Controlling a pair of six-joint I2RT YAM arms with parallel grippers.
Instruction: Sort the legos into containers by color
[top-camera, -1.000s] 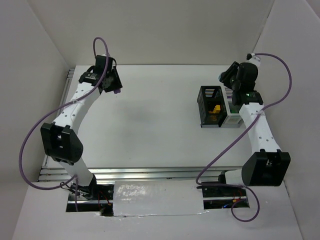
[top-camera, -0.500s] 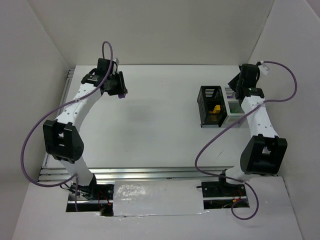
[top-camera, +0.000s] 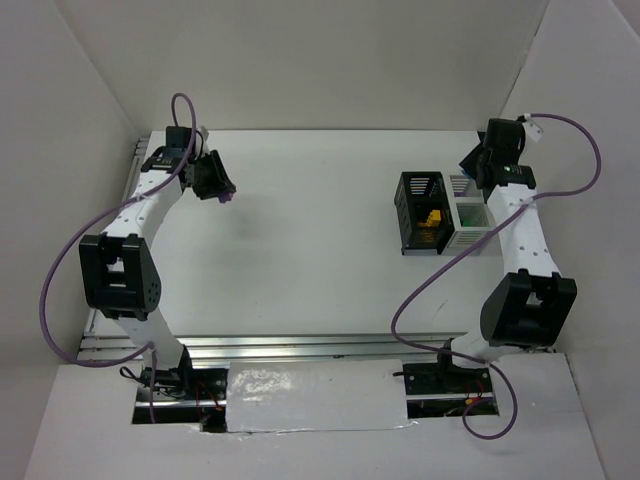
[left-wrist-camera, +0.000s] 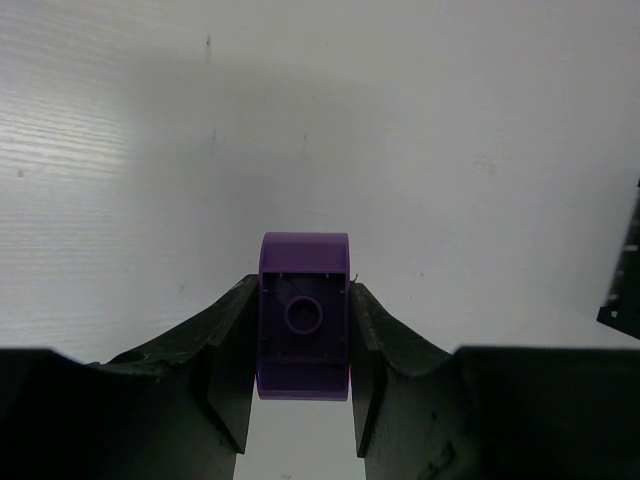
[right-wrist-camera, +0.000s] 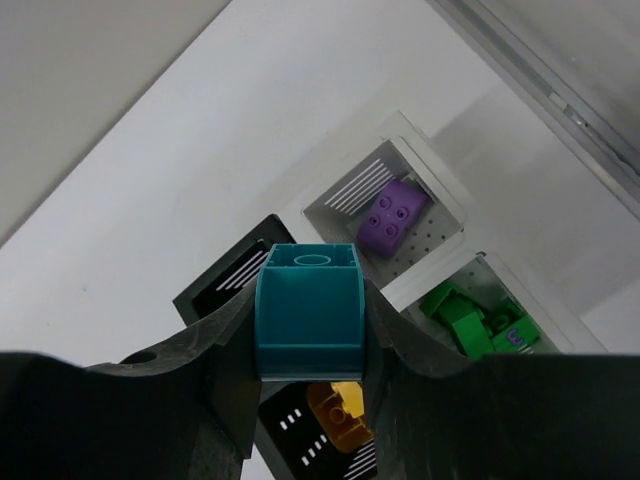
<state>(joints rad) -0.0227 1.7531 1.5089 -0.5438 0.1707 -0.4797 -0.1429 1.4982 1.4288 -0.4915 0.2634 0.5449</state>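
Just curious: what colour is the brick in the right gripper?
The brick is teal, clearest in the right wrist view.

The white desk (top-camera: 320, 260) sat between plain white walls (top-camera: 300, 60). Metal rails (top-camera: 300, 348) ran along its near edge, with a shiny silver sheet (top-camera: 315, 398) just below them.

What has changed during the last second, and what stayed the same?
The left gripper swung back left; the right gripper shifted right, by the white bins. Nothing was grasped or released: the purple lego and the teal lego stay clamped. The bins did not move.
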